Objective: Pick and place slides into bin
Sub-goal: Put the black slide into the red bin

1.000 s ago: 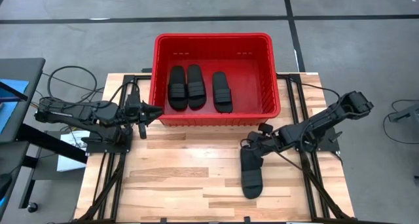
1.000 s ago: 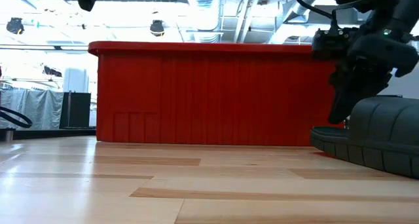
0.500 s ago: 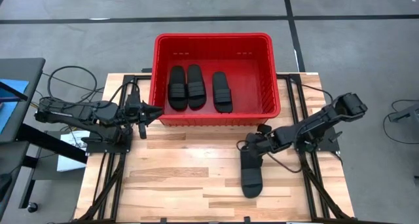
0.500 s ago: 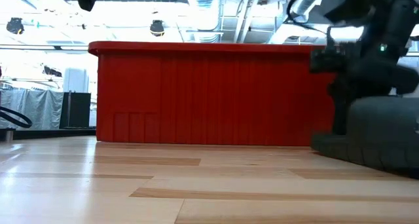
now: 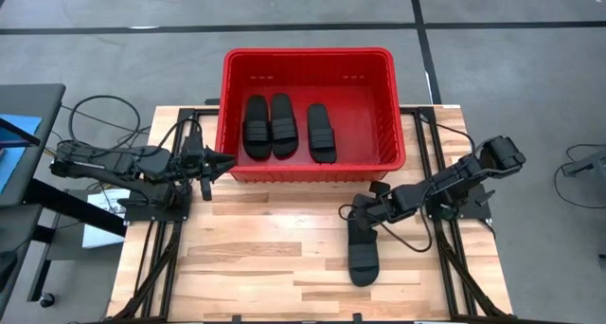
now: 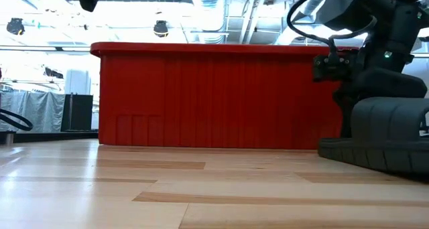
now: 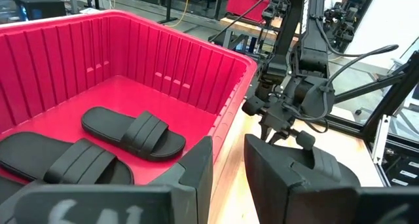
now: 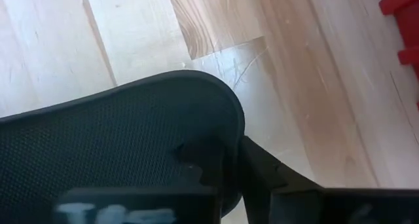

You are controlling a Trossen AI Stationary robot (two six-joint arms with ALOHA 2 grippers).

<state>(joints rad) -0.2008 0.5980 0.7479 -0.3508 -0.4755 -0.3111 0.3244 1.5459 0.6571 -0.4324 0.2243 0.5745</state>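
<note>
Three black slides [image 5: 283,125] lie flat on the floor of the red bin [image 5: 308,51] at the table's far side. The fourth slide [image 5: 364,253] lies sole down on the wooden table, right of centre, its length running near to far. My right gripper [image 5: 365,210] is at this slide's far end and shut on it; the low view shows it [image 6: 348,108] standing behind the slide [image 6: 389,135]. My left gripper [image 5: 225,160] hovers shut and empty by the bin's near left corner. My right gripper takes the slide's rounded far end [image 8: 230,129] between its two fingers. One finger [image 8: 196,164] lies on the footbed and the other [image 8: 268,175] stands outside the sole's edge. It comes slanting down from the table's right. The slide lies flat on the table.
The bin's near wall [image 6: 214,98] stands just beyond the slide's far end. Bare wooden table [image 5: 265,248] stretches left of the slide and toward the near edge. Cables [image 5: 104,111] lie behind my left arm.
My right gripper has gone a little toward the table's left edge and down, onto the slide's far end, and its arm has lowered. The slide stays on the table.
</note>
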